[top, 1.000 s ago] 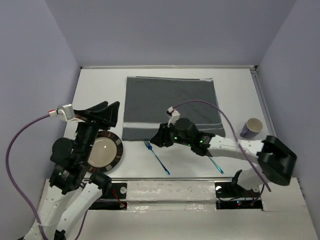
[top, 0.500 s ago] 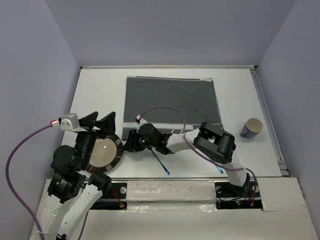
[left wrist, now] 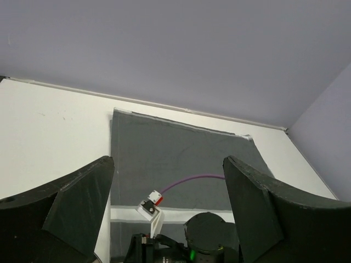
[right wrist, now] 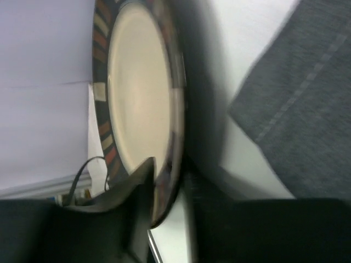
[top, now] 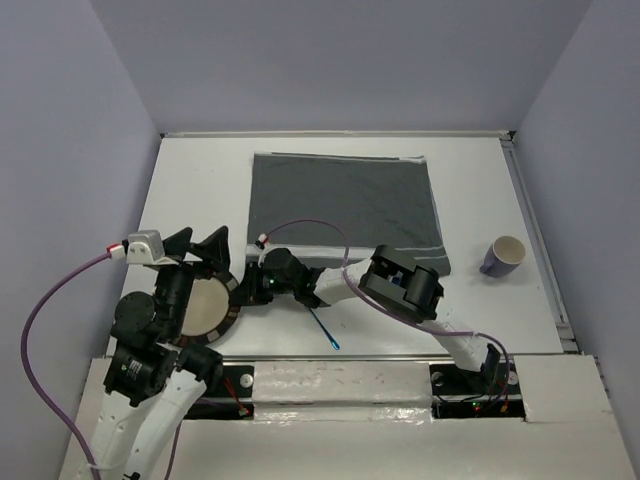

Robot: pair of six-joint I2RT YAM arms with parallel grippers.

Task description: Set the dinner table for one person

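right tool (top: pixel 245 288): straddling rim of round cream dark-bordered ceramic plate (top: pixel 208 305) for lifting, grip impossible to tell | left tool (top: pixel 198 245): hovering wide open, empty

A matte white dinner table (top: pixel 200 180) sits between pale lavender walls (top: pixel 80 120) and carries a dark grey cloth placemat (top: pixel 340 195) with thin pale stripes near its edges. The plate (right wrist: pixel 137 109) has a cream centre and a dark rim set with blocks of orange, rust and cream (blurred in the right wrist view, so the exact pattern is hard to read). A piece of cutlery (top: pixel 325 331) is bright blue, the mug (top: pixel 503 256) purple outside and cream inside, the cables (top: pixel 35 320) purple, and the arms (top: pixel 135 425) white with black joints.
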